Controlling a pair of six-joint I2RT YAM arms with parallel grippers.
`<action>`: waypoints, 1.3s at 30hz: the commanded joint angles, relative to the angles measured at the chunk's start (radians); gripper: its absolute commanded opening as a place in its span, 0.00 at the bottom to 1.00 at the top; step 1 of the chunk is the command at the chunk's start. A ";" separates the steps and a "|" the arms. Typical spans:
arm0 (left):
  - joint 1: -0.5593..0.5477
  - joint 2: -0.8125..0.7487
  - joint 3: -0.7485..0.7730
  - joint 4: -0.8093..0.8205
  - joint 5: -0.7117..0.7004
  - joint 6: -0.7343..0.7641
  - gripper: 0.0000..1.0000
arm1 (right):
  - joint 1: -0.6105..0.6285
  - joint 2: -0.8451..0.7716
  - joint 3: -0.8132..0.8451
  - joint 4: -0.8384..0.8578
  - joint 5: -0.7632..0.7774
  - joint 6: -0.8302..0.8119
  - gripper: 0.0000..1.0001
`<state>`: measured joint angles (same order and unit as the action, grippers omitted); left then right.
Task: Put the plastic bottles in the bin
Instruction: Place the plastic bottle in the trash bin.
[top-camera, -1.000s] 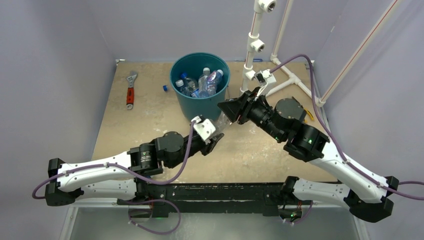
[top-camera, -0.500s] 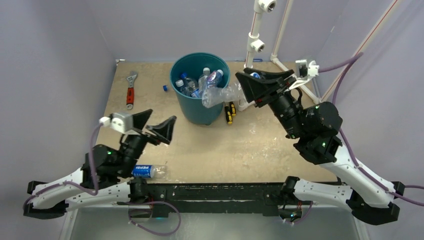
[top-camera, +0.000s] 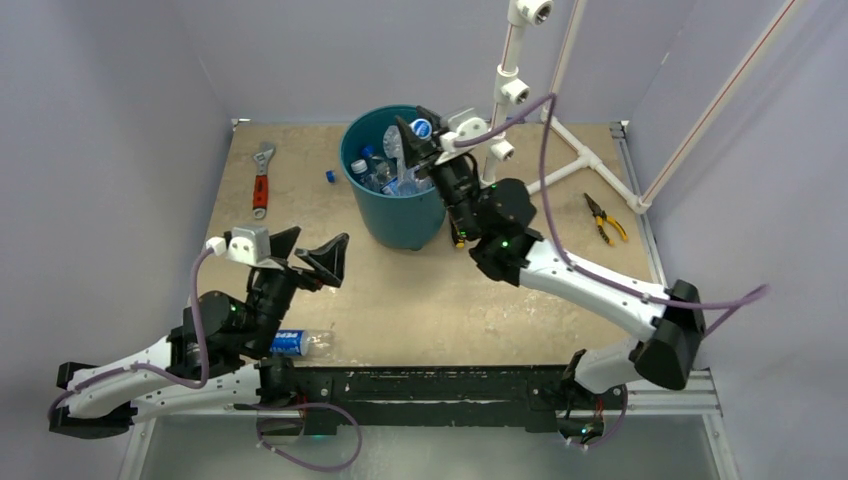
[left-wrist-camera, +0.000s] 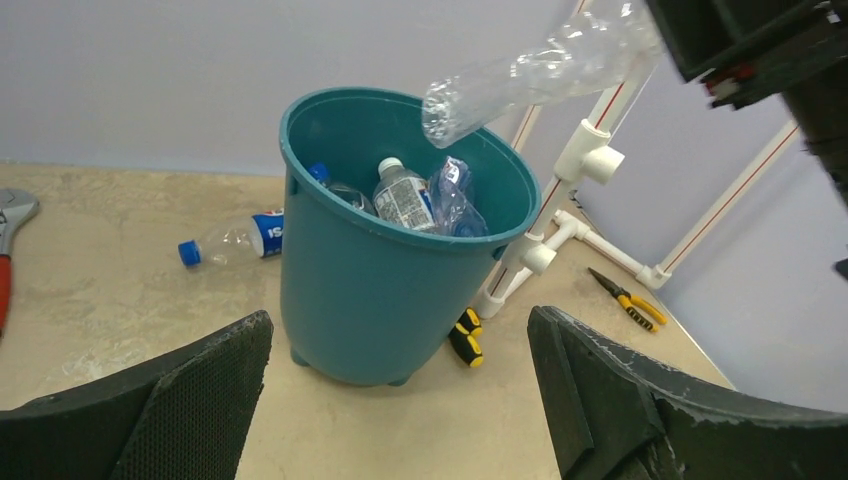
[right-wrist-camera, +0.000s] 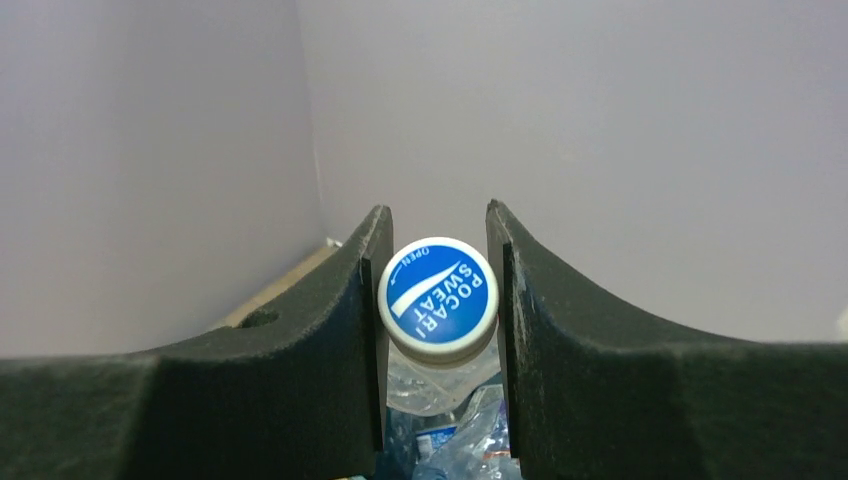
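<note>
A round teal bin (top-camera: 392, 212) stands upright on the desk (top-camera: 480, 300), holding several clear bottles (left-wrist-camera: 405, 195). A crumpled bottle (left-wrist-camera: 540, 62) with a blue cap is held tilted above the rim. Two blue-labelled bottles lie on their sides: a far bottle (left-wrist-camera: 235, 240) just beside the bin, and a near bottle (top-camera: 298, 343) well apart at the front edge.

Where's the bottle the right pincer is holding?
In the left wrist view, the held bottle hangs over the bin's far right rim, clamped in the right pincer.

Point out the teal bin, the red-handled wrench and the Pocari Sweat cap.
teal bin (top-camera: 390, 222): top view, outer wall.
red-handled wrench (top-camera: 260, 192): top view, handle.
Pocari Sweat cap (right-wrist-camera: 437, 297): right wrist view, top face.
</note>
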<state>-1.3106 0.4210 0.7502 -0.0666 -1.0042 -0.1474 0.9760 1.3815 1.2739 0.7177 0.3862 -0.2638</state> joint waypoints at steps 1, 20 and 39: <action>-0.001 0.001 -0.017 0.020 -0.033 -0.019 0.97 | 0.000 0.070 0.050 0.193 -0.014 -0.101 0.00; -0.001 -0.057 -0.003 -0.081 -0.315 -0.105 0.98 | -0.148 0.478 0.380 -0.377 -0.022 0.198 0.00; 0.000 -0.016 -0.018 -0.121 -0.309 -0.192 0.98 | -0.148 0.234 0.083 -0.175 -0.194 0.386 0.00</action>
<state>-1.3106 0.3893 0.7113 -0.1860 -1.3098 -0.3065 0.8257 1.6203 1.3312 0.5270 0.2466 0.0673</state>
